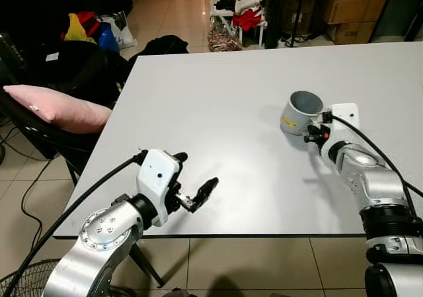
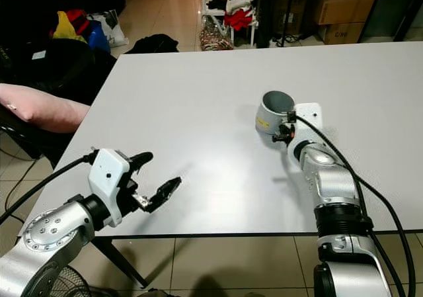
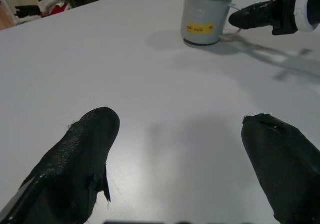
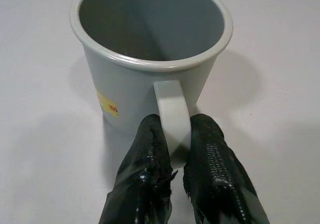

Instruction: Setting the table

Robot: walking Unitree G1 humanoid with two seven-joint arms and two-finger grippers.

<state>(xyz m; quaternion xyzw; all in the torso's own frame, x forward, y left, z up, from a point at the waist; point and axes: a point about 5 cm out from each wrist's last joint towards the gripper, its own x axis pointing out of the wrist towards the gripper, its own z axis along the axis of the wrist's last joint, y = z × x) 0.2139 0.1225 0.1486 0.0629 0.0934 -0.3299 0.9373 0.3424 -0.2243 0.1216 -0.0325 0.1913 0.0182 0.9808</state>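
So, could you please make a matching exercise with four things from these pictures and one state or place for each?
Things:
1. grey mug
2. right gripper
3. left gripper
4. pink cushion

States or places:
A. open, over bare table
B. on a dark chair beside the table
C. upright, with a yellow sticker
D. shut on the mug's handle

Pairs: 1-C, 2-D, 3-A, 4-B

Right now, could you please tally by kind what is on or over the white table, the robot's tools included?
Grey mugs: 1 — the mug, upright, its handle pinched by the right tool.
Robot tools: 2 — the right tool and the open left tool.
Total: 3 on or over the table.
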